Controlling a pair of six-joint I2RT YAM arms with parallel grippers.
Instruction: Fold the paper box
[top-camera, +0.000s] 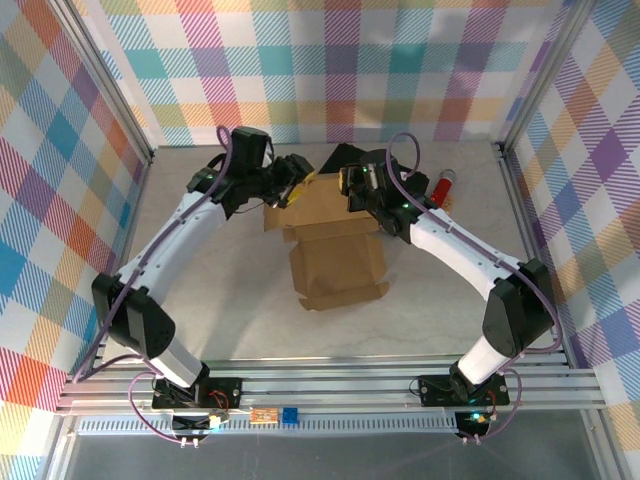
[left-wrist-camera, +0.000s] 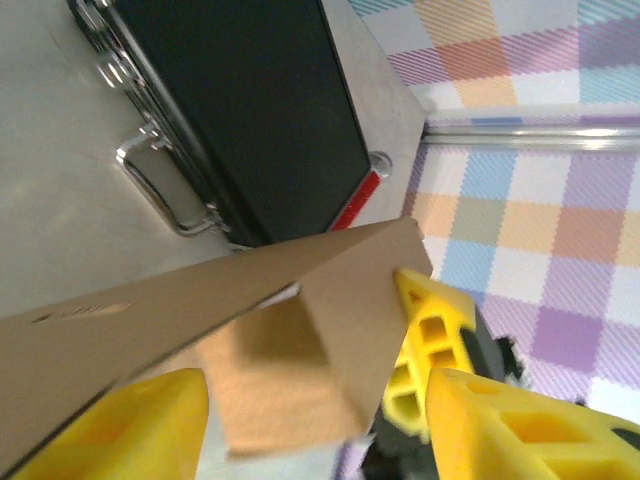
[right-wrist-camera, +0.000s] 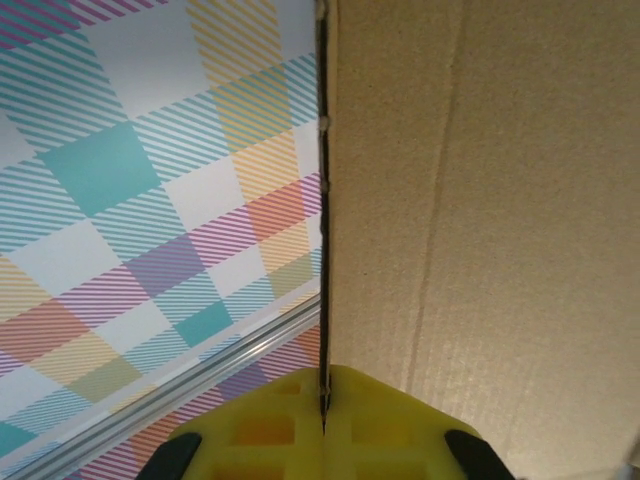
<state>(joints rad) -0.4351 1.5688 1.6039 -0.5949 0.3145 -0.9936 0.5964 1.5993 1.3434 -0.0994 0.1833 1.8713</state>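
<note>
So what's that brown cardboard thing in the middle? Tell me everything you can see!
It is the paper box, plain brown cardboard, thin, die-cut with flaps and slits, only partly folded. Only its near part is low by the pale table; its far end is lifted. The right gripper is shut on a raised panel's edge, and the left gripper stands open around a bent flap. A black case sits behind it.
</note>
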